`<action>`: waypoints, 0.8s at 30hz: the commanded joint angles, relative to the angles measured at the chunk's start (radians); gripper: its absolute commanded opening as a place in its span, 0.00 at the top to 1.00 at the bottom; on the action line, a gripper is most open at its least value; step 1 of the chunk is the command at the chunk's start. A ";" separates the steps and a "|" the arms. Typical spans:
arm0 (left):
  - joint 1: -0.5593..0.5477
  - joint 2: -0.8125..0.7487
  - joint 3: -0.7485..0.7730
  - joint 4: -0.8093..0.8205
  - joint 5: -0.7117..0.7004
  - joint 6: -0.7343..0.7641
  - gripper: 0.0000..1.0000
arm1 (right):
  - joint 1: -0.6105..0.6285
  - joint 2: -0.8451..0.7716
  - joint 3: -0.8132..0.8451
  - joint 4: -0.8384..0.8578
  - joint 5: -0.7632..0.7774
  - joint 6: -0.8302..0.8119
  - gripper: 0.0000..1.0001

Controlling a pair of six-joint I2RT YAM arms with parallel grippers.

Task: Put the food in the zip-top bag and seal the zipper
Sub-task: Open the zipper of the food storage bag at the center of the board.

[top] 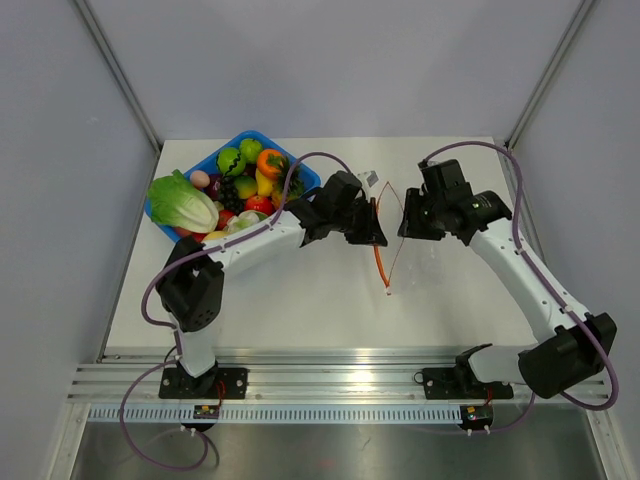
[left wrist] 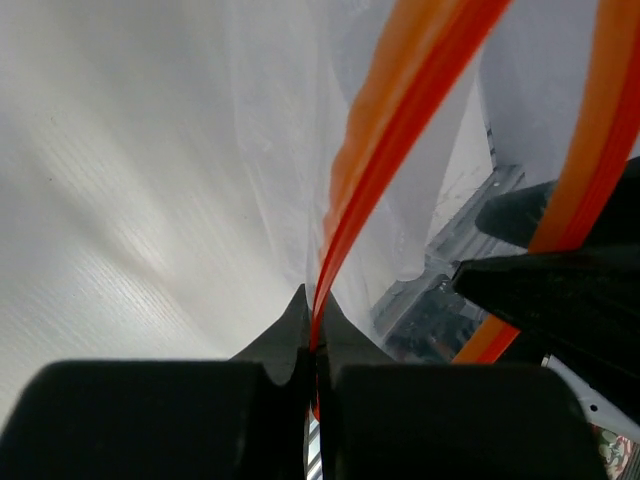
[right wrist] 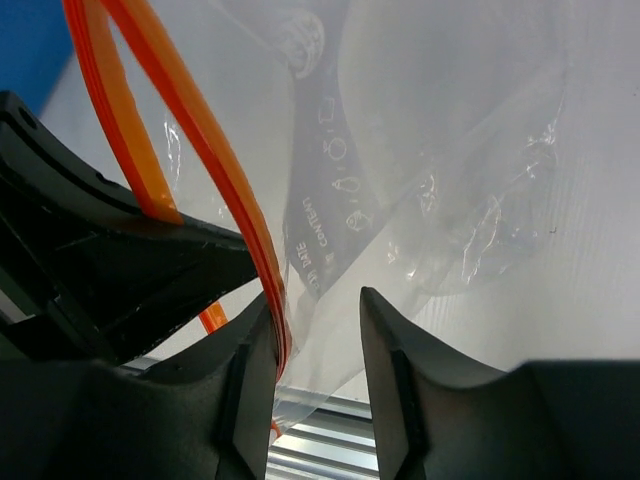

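The zip-top bag (top: pixel 402 245) hangs clear and crinkly between my two grippers at mid-table, its mouth held apart. Its zipper (top: pixel 381 262) is a red-orange strip. My left gripper (top: pixel 377 232) is shut on one lip of the zipper (left wrist: pixel 400 130), which is pinched between the fingertips in the left wrist view. My right gripper (top: pixel 405 226) is open; in the right wrist view the other zipper lip (right wrist: pixel 215 170) rests against the inner face of its left finger (right wrist: pixel 255 350), and bag film (right wrist: pixel 450 150) lies in the gap. The food (top: pixel 250 180), including a lettuce (top: pixel 183 203), sits in the bin.
A blue bin (top: pixel 246 136) stands at the back left of the table, beside the left arm. The right gripper's dark body (left wrist: pixel 560 290) shows close by in the left wrist view. An aluminium rail (top: pixel 330 385) runs along the table's near edge.
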 commanded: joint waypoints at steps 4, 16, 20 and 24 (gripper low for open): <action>0.002 -0.057 0.005 0.048 0.020 -0.018 1.00 | 0.117 -0.025 -0.008 -0.027 0.169 0.042 0.58; 0.012 -0.053 0.038 -0.055 0.024 0.060 1.00 | 0.163 -0.022 0.103 -0.111 0.511 0.041 1.00; 0.031 0.003 0.132 -0.162 0.082 0.143 1.00 | 0.166 0.019 0.278 -0.197 0.546 0.007 1.00; 0.031 0.076 0.268 -0.284 0.107 0.223 1.00 | 0.227 0.113 0.346 -0.326 0.604 0.033 1.00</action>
